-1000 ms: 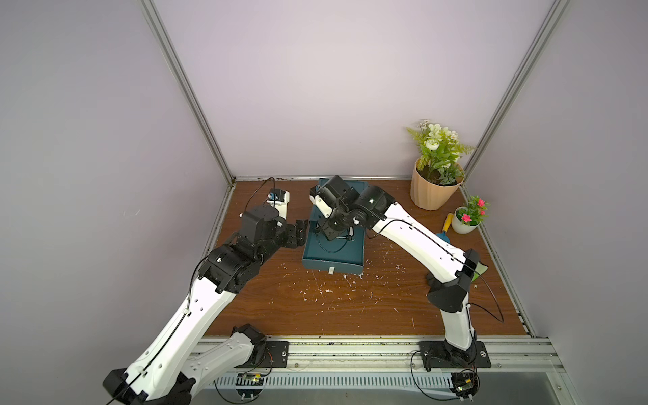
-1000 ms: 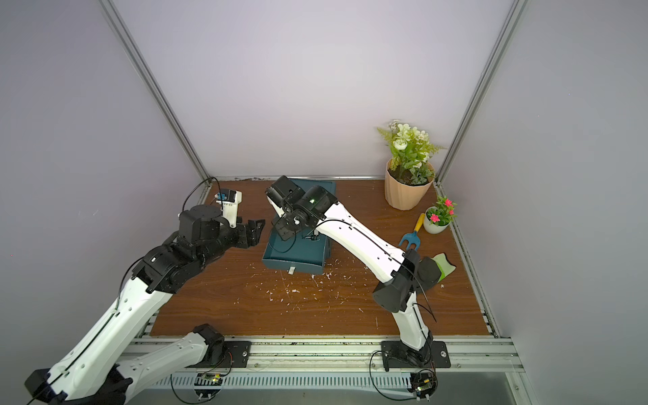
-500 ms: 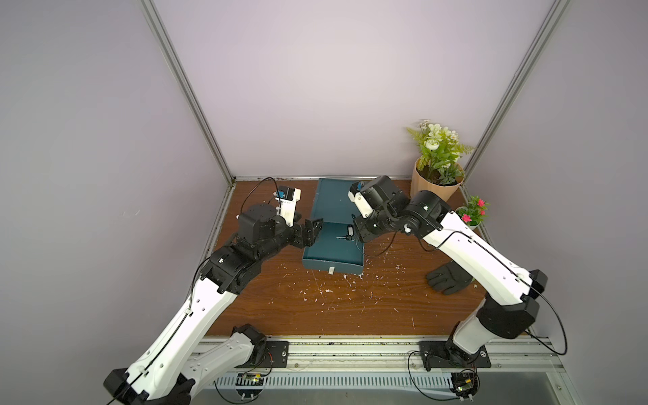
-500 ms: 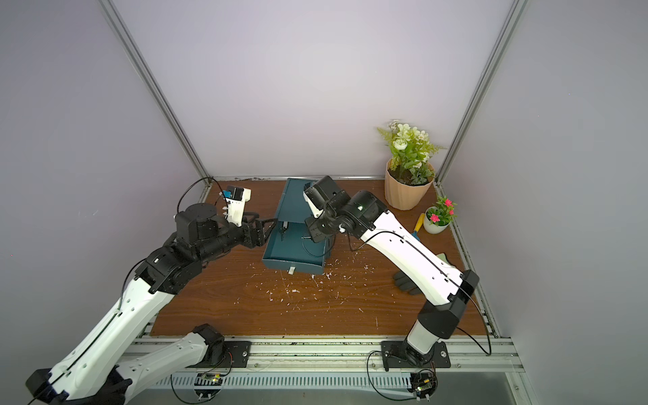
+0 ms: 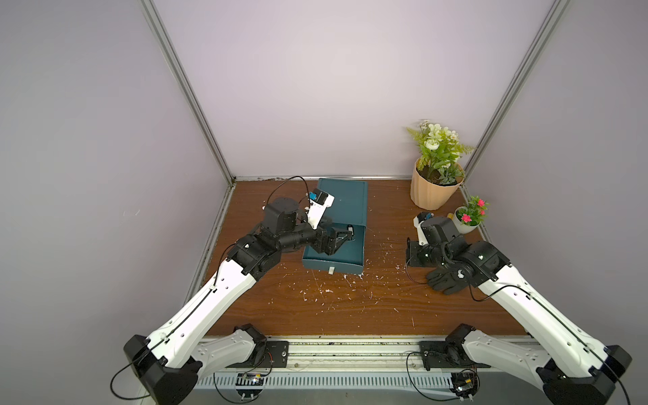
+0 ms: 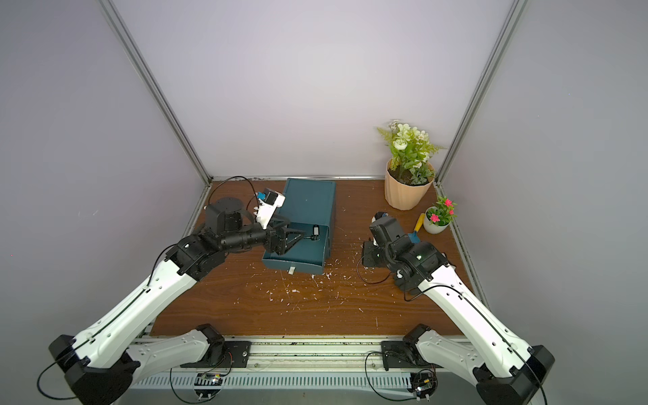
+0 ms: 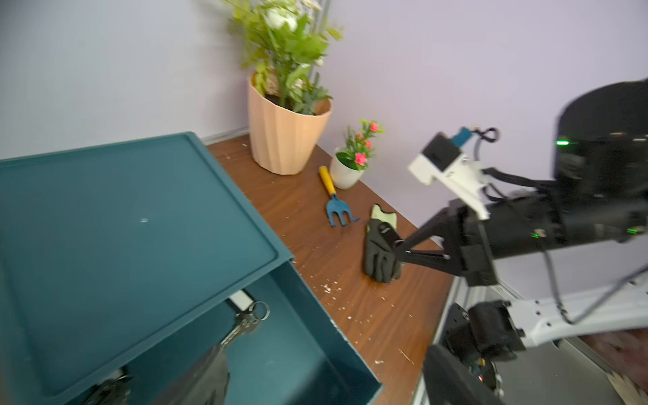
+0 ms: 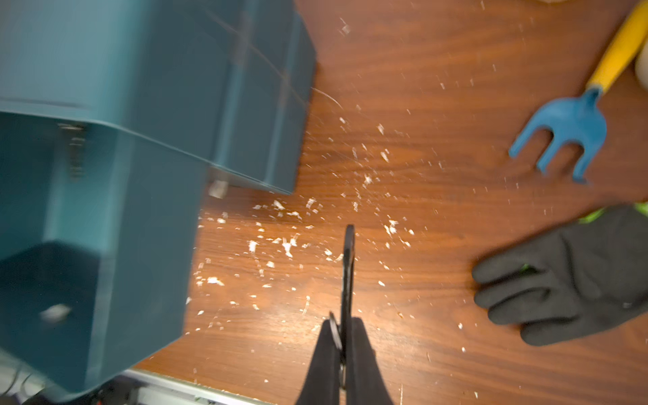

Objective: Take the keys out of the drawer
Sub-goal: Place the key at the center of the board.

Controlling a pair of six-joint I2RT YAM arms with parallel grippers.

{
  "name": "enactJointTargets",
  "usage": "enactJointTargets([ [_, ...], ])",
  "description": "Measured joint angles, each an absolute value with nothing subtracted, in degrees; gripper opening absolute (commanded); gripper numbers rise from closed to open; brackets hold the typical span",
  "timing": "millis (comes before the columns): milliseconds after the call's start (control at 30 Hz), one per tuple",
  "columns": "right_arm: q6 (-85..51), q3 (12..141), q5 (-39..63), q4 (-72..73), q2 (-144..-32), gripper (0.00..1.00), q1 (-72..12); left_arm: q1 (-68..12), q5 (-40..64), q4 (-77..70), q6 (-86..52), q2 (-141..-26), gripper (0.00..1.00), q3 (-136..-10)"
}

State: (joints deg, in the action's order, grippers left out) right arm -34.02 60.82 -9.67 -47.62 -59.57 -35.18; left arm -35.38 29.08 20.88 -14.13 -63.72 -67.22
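The brown wooden desk (image 5: 315, 315) carries a teal drawer box (image 5: 345, 203) at far centre. On the right are a peach plant pot (image 5: 433, 191), a small white flowerpot (image 5: 463, 226), a blue hand rake (image 7: 336, 208) and a black glove (image 5: 442, 282). White flecks (image 5: 315, 291) lie scattered mid-desk.

The right gripper (image 8: 345, 324) hangs over the flecked brown table (image 8: 438, 87), its fingers pressed together on a thin black key tag (image 8: 349, 266) seen edge-on. To its left the blurred teal cabinet (image 8: 210, 70) has its drawer (image 8: 147, 228) pulled out, with silver keys (image 8: 75, 154) dimly visible inside. To its right lies a black glove (image 8: 568, 277), with a blue, yellow-handled hand rake (image 8: 568, 129) farther back.
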Motion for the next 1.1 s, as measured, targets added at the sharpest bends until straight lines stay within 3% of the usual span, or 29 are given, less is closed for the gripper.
enactJointTargets([
  [200,-35.55,50.89,-8.60,-39.79,-62.46,0.06,-32.14,-35.62,36.60,17.72,-13.65,-64.53,0.99,-66.54],
  [500,-35.99,45.67,-7.53,-26.39,-72.03,0.21,-29.34,-35.62,41.58,17.89,-9.96,-64.36,0.98,-66.52],
  [633,-34.17,47.48,-6.66,-25.32,-77.97,0.35,-29.17,-35.62,41.54,20.49,-7.57,-64.29,0.98,-68.14],
  [1100,-31.09,62.72,-3.95,-30.74,-74.76,0.40,-29.69,-35.62,33.61,23.59,-1.80,-57.41,0.98,-68.47],
])
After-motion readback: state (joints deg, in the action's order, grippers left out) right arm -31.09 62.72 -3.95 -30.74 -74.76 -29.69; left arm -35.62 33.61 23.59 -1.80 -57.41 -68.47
